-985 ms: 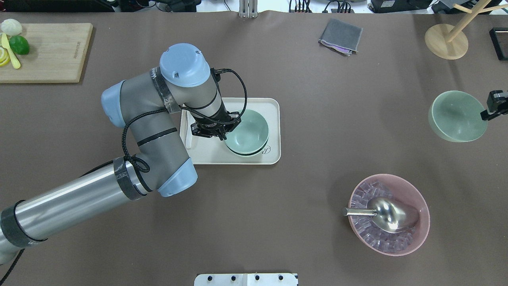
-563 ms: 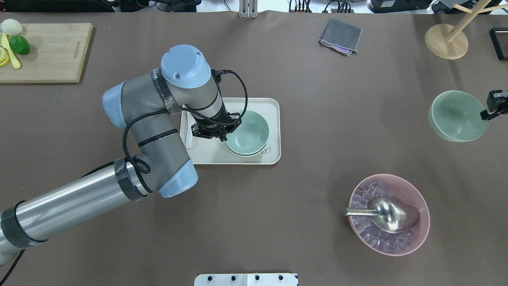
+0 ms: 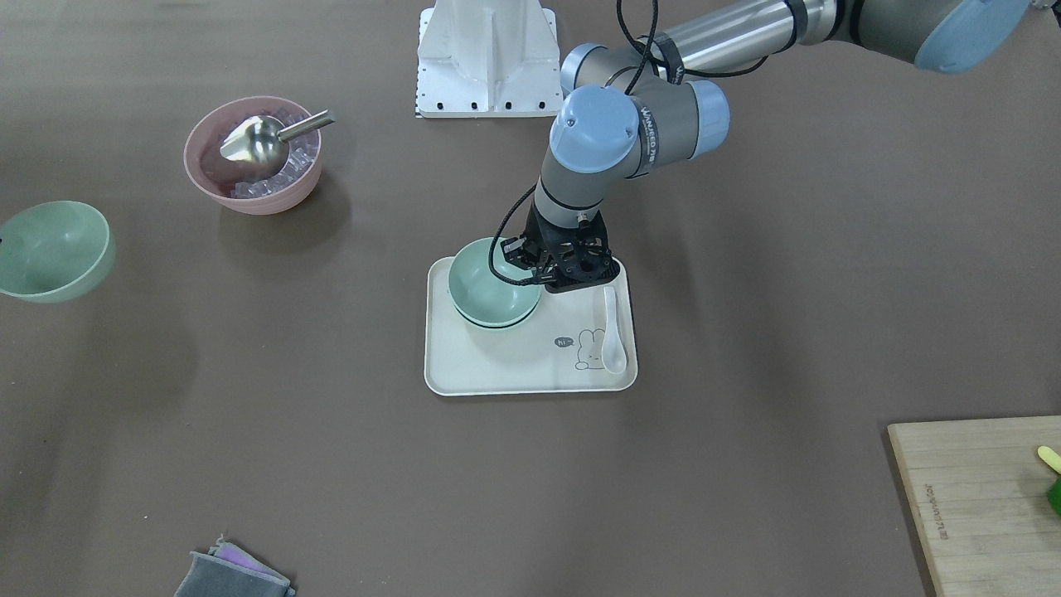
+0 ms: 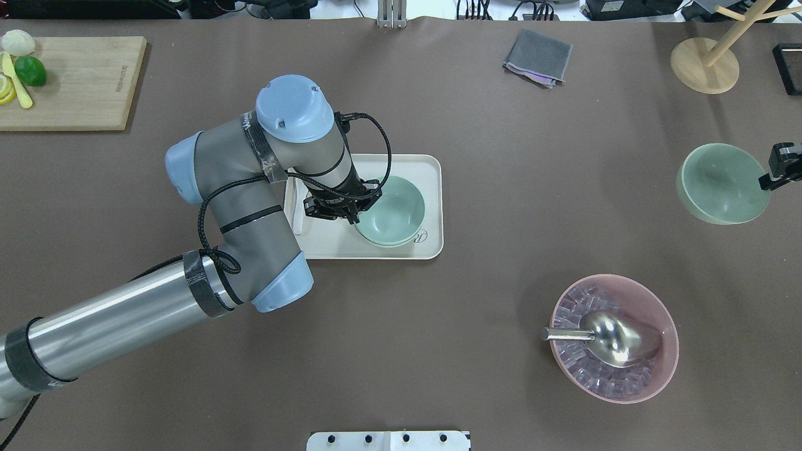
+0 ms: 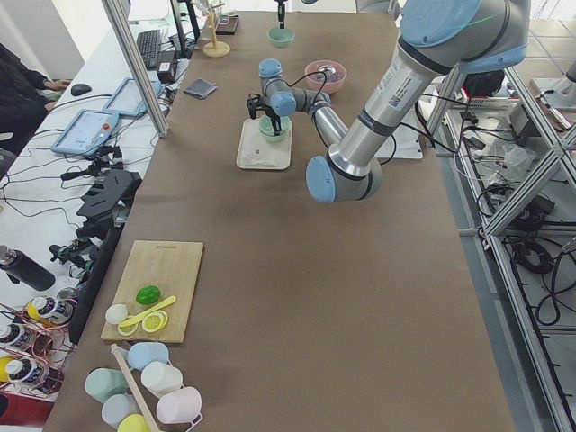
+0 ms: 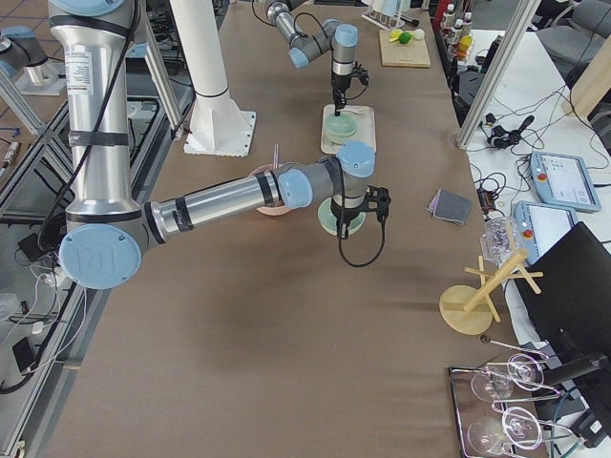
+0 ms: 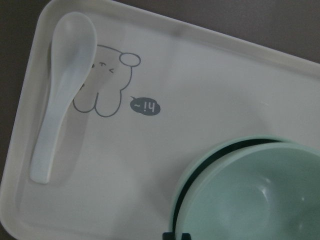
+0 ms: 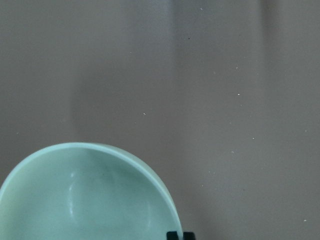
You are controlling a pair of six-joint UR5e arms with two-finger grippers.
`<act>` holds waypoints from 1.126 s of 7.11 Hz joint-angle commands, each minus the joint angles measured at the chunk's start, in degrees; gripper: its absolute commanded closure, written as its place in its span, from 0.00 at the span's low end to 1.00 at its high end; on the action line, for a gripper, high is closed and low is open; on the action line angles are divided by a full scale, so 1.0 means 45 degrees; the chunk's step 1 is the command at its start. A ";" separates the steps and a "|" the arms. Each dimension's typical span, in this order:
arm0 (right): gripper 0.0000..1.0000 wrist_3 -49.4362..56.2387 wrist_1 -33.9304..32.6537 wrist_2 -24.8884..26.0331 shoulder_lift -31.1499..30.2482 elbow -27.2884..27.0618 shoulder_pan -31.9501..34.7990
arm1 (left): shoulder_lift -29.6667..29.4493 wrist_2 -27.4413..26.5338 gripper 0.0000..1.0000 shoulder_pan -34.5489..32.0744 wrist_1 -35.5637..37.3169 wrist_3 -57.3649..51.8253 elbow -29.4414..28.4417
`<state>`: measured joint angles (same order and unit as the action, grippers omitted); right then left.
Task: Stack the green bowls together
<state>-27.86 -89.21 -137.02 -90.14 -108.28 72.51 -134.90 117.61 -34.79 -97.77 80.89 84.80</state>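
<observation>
Green upper bowl nests in lower bowl.
Your left fingers pinch its rim; right fingers grip the third bowl, counter's right edge.

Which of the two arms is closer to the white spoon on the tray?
Left. The left gripper grips the top green bowl on the same tray, beside the white spoon; the right gripper holds another green bowl far off.

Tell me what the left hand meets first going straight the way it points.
The left hand would likely meet the lower green bowl, right beneath the upper green bowl it grips; then the tray.
</observation>
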 commanded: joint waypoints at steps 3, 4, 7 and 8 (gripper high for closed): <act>1.00 0.0019 0.0000 0.0000 0.0012 0.0019 0.0000 | -0.0003 -0.0002 1.00 0.0037 -0.0110 0.0013 -0.0115; 1.00 0.0020 0.0000 0.0000 -0.0007 0.0000 0.0000 | -0.0003 -0.0002 1.00 0.0056 -0.0110 0.0013 -0.0115; 1.00 0.0020 0.0000 0.0000 -0.0008 0.0000 0.0000 | -0.0004 -0.0002 0.39 0.0076 -0.0110 -0.0006 -0.0076; 1.00 0.0020 0.0000 0.0000 -0.0007 0.0000 0.0000 | -0.0003 -0.0002 0.21 0.0076 -0.0090 -0.0084 -0.0037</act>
<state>-27.77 -89.21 -137.02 -90.20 -108.28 72.51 -134.94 117.60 -34.46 -98.26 80.78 84.49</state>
